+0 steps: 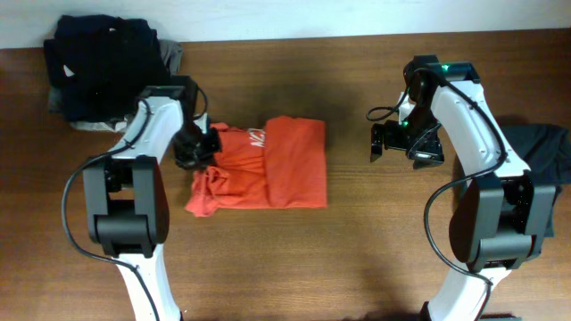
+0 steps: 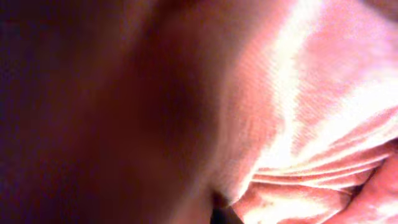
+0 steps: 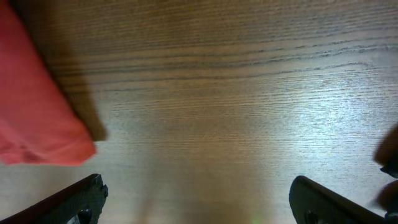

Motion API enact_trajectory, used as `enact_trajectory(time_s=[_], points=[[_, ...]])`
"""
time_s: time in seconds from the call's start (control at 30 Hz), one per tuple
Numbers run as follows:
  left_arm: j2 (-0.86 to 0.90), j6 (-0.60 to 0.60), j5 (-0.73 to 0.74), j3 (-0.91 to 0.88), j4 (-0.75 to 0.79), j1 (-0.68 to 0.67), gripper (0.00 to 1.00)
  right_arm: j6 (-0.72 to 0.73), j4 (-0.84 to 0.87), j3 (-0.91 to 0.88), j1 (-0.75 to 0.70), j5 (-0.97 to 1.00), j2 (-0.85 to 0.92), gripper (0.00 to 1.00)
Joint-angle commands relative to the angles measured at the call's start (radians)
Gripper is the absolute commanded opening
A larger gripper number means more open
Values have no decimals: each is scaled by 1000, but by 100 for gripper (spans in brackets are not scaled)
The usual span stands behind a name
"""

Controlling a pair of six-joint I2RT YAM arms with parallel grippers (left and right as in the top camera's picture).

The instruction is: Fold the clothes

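An orange shirt lies partly folded in the middle of the wooden table. Its right half is flat and its left part is bunched. My left gripper is at the shirt's bunched left edge. Orange fabric fills the left wrist view, pressed close to the camera, with only a dark fingertip showing at the bottom. The gripper looks shut on the cloth. My right gripper hovers to the right of the shirt, open and empty. A corner of the shirt shows at the left of the right wrist view.
A pile of dark clothes sits at the back left corner. Another dark garment lies at the right edge behind my right arm. Bare wooden table lies in front of the shirt.
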Motion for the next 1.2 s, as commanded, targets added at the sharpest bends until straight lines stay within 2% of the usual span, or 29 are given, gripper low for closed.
enact_trajectory(time_s=[0.0,0.37,0.9,0.93,1.0,1.03,1.07,1.1,1.17], points=[[6,29,-122,92,-35,6,0,8,4,13,-5,12,-19,99],[6,35,-137,352,-158,-73,1,8,8,13,-4,12,-19,99],[7,35,-179,362,-85,-427,1,8,16,13,-3,12,-19,99],[7,35,-187,362,-86,-446,5,8,15,13,-3,12,-19,99],[7,35,-228,362,-91,-480,44,8,14,13,-3,12,-19,99],[7,35,-258,362,-92,-494,56,8,15,13,-3,12,-19,99],[7,35,-293,362,-94,-506,80,8,14,13,-4,12,-19,99],[7,35,-319,362,-97,-513,99,8,14,13,-3,12,-19,99],[7,35,-361,362,-102,-521,99,8,14,13,-3,12,-19,99]])
